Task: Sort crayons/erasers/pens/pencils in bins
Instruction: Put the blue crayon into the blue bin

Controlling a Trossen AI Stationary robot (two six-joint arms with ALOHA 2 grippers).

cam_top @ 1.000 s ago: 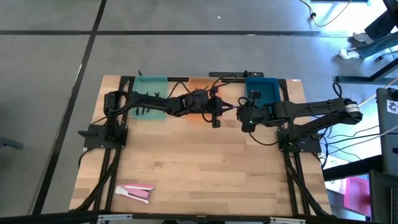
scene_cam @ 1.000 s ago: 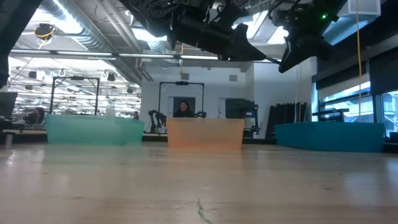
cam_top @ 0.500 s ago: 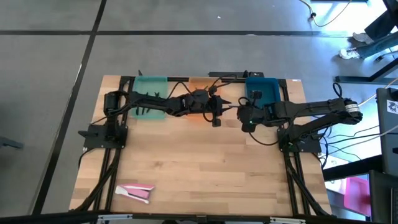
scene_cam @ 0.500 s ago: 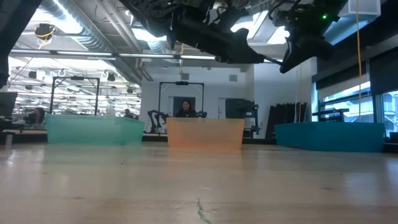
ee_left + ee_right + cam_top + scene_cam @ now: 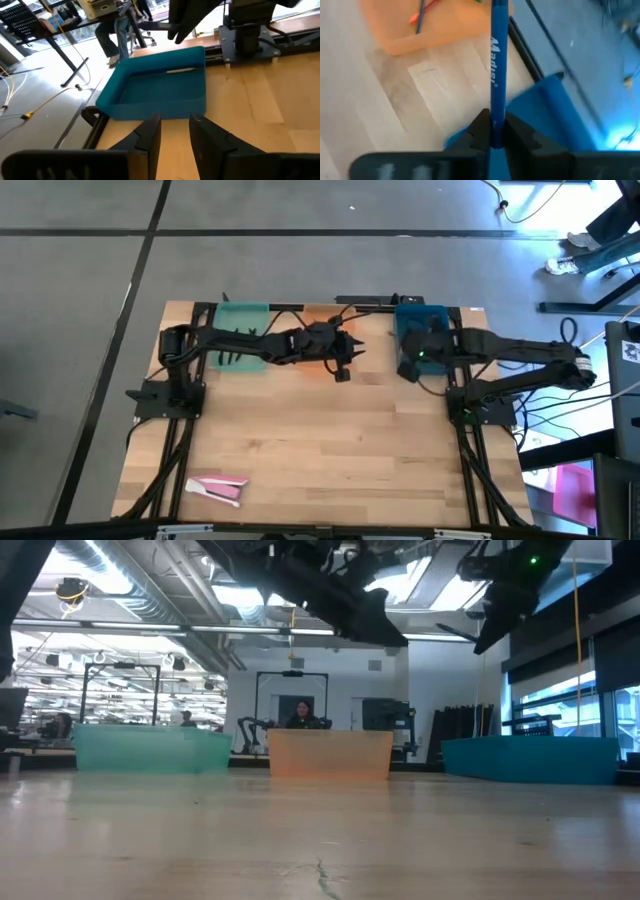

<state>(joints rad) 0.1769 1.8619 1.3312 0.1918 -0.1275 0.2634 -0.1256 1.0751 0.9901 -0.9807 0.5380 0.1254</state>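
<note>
Now hovering over the blue bin (image 5: 421, 326) instead of beside the orange bin (image 5: 320, 320): right gripper (image 5: 493, 131), pinching a blue pencil (image 5: 497, 65). Waiting above the orange bin, fingers slightly apart, nothing held: left gripper (image 5: 173, 131).

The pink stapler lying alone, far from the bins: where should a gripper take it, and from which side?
Across its short width, coming straight down: the stapler lies flat on the table, nothing beside it. The left gripper is open; the right gripper is shut on a blue stick.
</note>
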